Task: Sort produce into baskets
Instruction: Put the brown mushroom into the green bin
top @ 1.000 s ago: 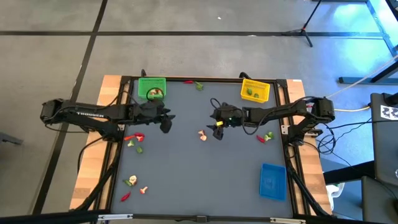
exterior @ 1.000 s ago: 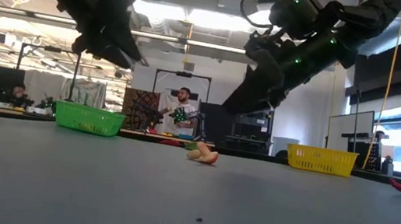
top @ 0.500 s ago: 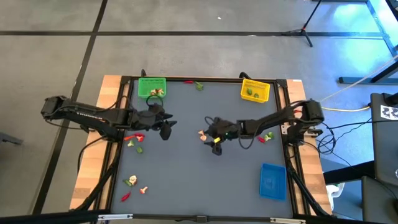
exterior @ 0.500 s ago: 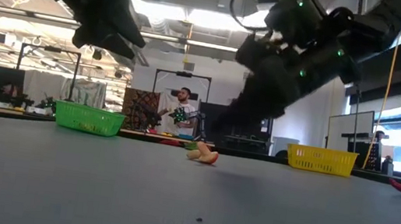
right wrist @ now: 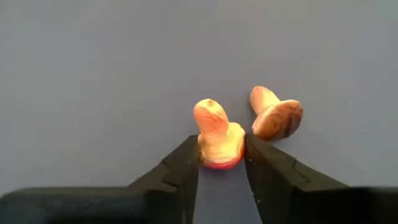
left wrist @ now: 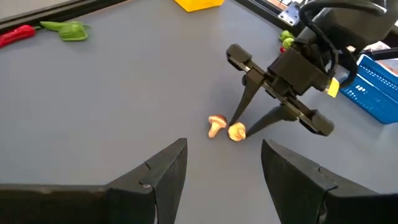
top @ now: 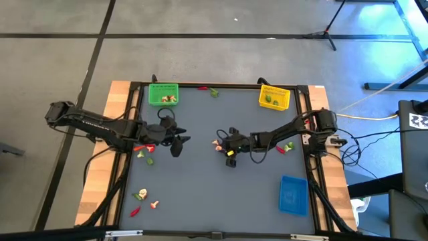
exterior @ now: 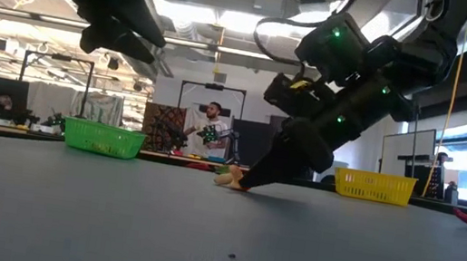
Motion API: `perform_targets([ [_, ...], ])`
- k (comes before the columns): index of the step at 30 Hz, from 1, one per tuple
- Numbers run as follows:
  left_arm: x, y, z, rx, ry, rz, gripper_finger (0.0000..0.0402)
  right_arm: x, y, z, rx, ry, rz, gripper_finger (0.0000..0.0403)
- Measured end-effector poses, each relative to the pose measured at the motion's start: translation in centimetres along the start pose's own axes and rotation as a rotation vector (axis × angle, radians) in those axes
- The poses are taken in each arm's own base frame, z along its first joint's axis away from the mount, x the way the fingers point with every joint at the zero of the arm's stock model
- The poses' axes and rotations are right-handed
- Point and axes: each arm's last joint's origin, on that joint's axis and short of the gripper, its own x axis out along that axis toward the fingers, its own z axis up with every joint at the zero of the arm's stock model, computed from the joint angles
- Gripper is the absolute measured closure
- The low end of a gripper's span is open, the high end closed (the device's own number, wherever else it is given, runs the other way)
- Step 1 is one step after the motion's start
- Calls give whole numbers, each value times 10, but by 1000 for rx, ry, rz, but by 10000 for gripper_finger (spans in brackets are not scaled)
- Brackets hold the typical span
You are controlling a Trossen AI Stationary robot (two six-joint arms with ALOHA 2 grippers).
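At the middle of the desk (top: 200, 181), the right end effector (right wrist: 222, 163) is down at the surface, its fingers pinching a pale mushroom (right wrist: 217, 137). A second mushroom (right wrist: 275, 116) lies just beside it. The left end effector (top: 175, 142) hovers at nine o'clock of them, fingers spread.

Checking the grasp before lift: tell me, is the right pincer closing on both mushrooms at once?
No: the right pincer has its fingers on one mushroom piece only, while the second mushroom piece lies just outside one finger.
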Motion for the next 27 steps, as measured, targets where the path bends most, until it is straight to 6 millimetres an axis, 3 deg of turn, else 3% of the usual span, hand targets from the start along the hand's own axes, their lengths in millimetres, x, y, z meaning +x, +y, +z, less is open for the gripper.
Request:
perform_targets([
  [11,15,-5,-10,28,47,22,201,-1,0,-1,-20,14,7,371],
  [27,53,-20,-28,41,40,0,201,-15,-1,14,-34,-45,3,383],
])
